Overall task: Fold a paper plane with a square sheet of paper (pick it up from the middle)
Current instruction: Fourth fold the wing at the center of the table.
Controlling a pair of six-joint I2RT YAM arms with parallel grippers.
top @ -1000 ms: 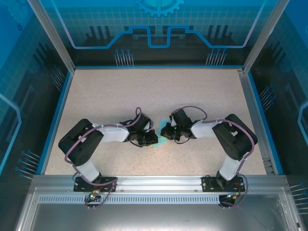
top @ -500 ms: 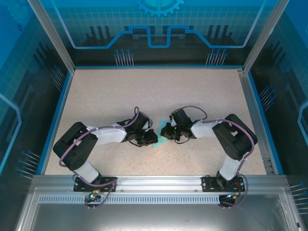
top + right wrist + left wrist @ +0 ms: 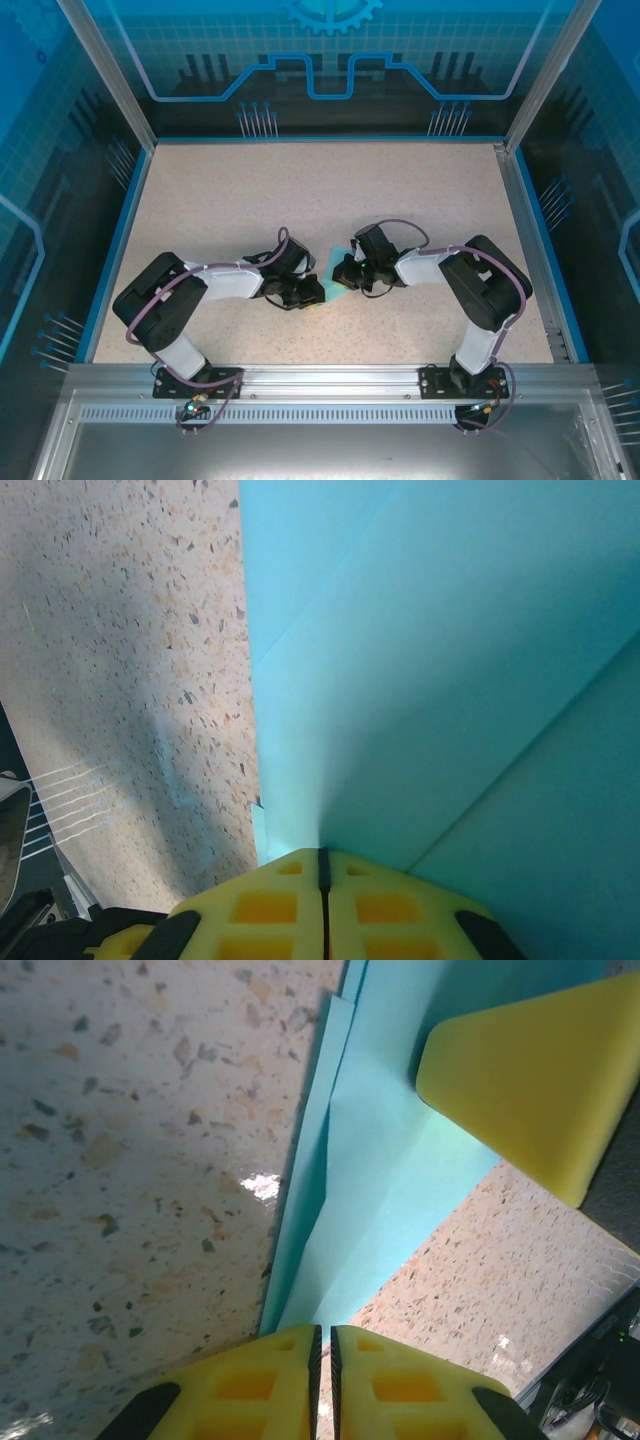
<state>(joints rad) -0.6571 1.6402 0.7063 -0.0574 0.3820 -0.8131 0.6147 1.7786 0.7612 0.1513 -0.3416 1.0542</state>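
Paper (image 3: 332,284) lies near the middle of the tabletop (image 3: 330,190), a little toward the near edge; from above only a small cyan patch shows between the two arm tips. Left gripper (image 3: 312,292) is at the paper's left side and right gripper (image 3: 343,276) at its right side; the two heads are just beside each other. Left wrist view: paper (image 3: 380,1160) is folded, at least two layers with offset edges along one border and a crease running up from the near corner; it lies low on the speckled tabletop (image 3: 130,1140); left jaws almost together, a hairline slit between them, tips at the paper's near corner; whether a layer is nipped in the slit cannot be told. The right gripper's yellow finger (image 3: 530,1080) rests on the paper at the far side of that view. Right wrist view: jaws together, tips against the paper (image 3: 420,660); a straight fold line runs diagonally across it; nipped layer or not, cannot tell.
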